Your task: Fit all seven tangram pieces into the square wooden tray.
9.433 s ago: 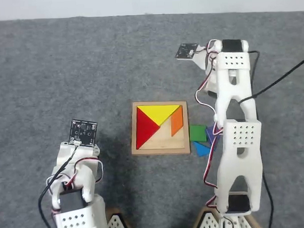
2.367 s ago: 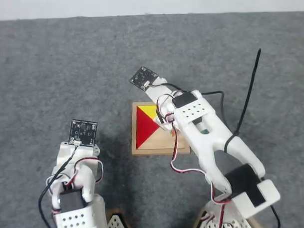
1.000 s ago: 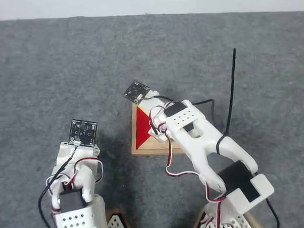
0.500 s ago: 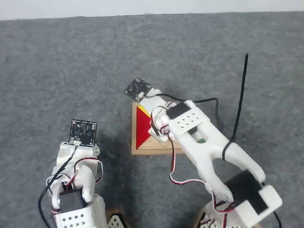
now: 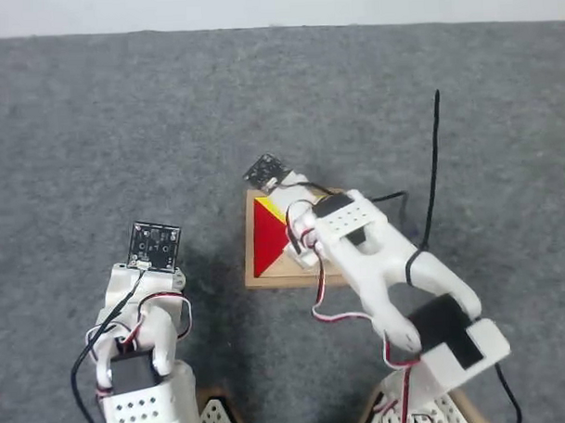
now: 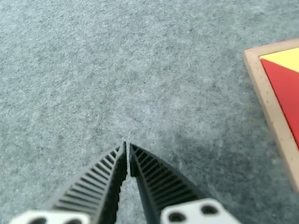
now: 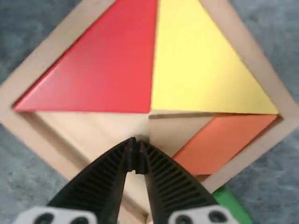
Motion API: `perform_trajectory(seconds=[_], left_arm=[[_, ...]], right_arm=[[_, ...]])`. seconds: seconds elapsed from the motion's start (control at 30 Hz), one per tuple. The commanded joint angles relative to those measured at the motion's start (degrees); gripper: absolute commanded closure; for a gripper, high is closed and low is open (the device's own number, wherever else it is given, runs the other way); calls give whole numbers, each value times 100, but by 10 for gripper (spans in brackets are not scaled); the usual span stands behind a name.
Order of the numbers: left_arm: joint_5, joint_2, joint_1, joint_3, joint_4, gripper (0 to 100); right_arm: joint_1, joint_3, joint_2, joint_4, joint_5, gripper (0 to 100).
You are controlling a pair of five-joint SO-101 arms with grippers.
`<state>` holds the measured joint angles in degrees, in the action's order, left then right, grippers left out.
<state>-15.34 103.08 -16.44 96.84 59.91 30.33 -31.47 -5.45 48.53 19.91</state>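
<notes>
Over the middle of the square wooden tray (image 7: 258,65), the right gripper (image 7: 134,156) hangs with its jaws pressed together and nothing between them. Its tips are above bare wood, just beside the spot where the red triangle (image 7: 107,65) and the yellow triangle (image 7: 196,70) meet. An orange piece (image 7: 219,142) lies against the yellow triangle, along the rim. A green piece (image 7: 229,200) rests on the grey mat (image 5: 121,115) just outside the tray. The left gripper (image 6: 127,151) is closed to a thin slit and holds nothing. It hovers over the mat, apart from the tray's edge.
</notes>
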Motion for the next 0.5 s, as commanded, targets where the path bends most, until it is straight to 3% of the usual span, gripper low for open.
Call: perform_trajectory(seconds=[0.0,0.27,0.47], left_arm=[[-79,70,-44,-40,35,988],[-79,70,-44,-40,35,988],[-79,70,-44,-40,35,988]], right_arm=[[-497,545,-119,31,9,992],[-426,721,-57,-312,0,992],[-31,246,1033,-479,-53,992]])
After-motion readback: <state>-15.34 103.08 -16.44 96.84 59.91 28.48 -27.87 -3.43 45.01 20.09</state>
